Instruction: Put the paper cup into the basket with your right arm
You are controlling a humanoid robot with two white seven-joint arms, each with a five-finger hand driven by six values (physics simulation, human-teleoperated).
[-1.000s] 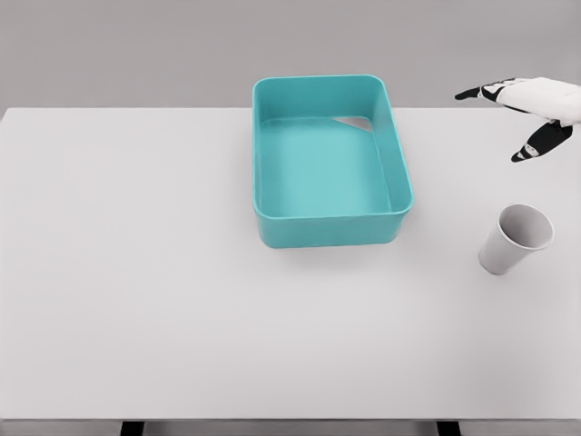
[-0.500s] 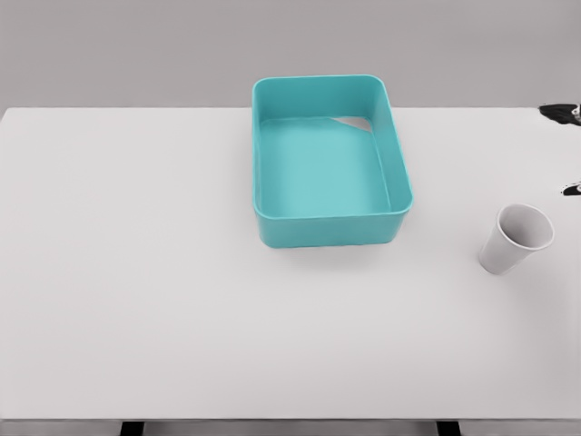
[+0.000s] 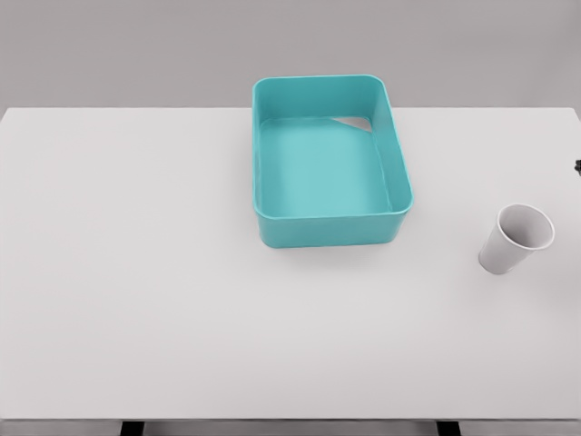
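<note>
A white paper cup stands on the table's right side, tilted with its open mouth up and to the right. The teal rectangular basket sits at the table's far middle, empty, about a hand's width left of the cup. Only a dark sliver of my right hand shows at the right picture edge, above and to the right of the cup and clear of it. My left arm is out of view.
The white table spans the whole view, with its front edge along the bottom and its far edge behind the basket. Two dark table legs show under the front edge.
My right hand has drawn back to the right and lower, from above the table's far right to almost fully out of the picture. Cup and basket have not moved.
</note>
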